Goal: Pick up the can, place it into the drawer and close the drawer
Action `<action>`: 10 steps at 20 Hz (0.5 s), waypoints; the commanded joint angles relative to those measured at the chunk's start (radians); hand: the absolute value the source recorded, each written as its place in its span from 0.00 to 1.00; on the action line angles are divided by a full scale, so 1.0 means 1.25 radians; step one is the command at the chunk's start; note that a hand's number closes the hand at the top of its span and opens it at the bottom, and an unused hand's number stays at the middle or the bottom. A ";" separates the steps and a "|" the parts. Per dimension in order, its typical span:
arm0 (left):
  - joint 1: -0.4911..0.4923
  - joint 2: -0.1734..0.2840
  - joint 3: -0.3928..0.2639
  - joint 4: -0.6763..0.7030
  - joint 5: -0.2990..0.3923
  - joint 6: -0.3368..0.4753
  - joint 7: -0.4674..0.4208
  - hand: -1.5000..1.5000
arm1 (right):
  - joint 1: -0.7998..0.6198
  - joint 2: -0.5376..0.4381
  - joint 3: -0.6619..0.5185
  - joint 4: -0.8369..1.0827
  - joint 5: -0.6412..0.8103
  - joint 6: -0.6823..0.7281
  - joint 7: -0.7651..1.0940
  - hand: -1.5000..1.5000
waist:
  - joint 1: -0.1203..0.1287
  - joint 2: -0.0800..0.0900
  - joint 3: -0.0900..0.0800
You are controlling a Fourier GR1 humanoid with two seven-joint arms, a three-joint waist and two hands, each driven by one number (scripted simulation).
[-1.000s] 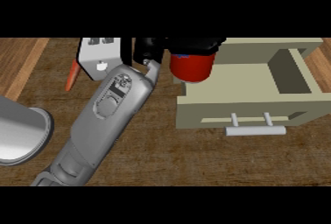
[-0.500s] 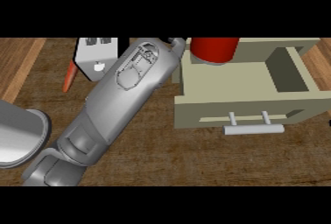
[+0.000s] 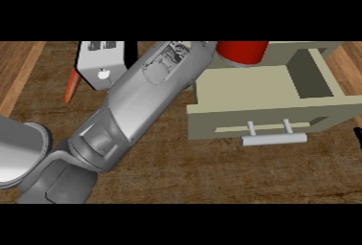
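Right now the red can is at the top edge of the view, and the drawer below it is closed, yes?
Not quite. The head view shows the drawer pulled open, its inside visible behind the handle. The red can is indeed at the top edge.

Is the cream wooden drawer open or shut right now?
Open: the cream wooden drawer is pulled out, its bare interior floor visible behind the front panel with the grey bar handle.
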 commanded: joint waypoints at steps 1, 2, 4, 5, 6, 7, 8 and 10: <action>-0.035 0.000 -0.018 0.080 0.033 -0.003 -0.043 1.00 | 0.007 0.006 0.025 -0.043 0.016 -0.002 0.024 0.00 | -0.009 0.002 0.000; -0.010 0.000 -0.024 0.078 0.061 -0.016 -0.057 1.00 | -0.029 -0.004 -0.007 0.027 0.003 -0.006 -0.009 0.00 | -0.006 0.004 0.000; -0.050 0.000 -0.055 0.097 0.079 0.019 -0.026 1.00 | 0.002 -0.010 -0.010 -0.018 -0.027 0.012 0.015 0.00 | -0.025 0.003 0.001; -0.034 0.000 -0.064 0.095 0.097 0.007 -0.043 1.00 | -0.065 -0.035 -0.023 0.033 -0.016 -0.001 0.020 0.00 | -0.017 0.006 0.001; -0.036 0.000 -0.080 0.102 0.095 0.028 -0.064 1.00 | -0.029 -0.016 -0.005 -0.021 -0.024 0.000 0.039 0.00 | -0.027 0.005 0.000; -0.037 0.000 -0.067 0.108 0.096 -0.001 -0.053 1.00 | -0.043 0.012 0.009 0.045 0.028 -0.021 -0.020 0.00 | -0.002 0.003 0.000; -0.054 0.000 -0.077 0.123 0.105 0.006 -0.059 1.00 | -0.048 -0.008 0.000 0.034 0.004 -0.006 -0.002 0.00 | -0.014 0.005 0.000; -0.003 0.000 -0.115 0.111 0.122 0.031 -0.111 1.00 | -0.063 0.000 0.010 0.046 0.024 -0.018 -0.010 0.00 | -0.025 0.008 0.001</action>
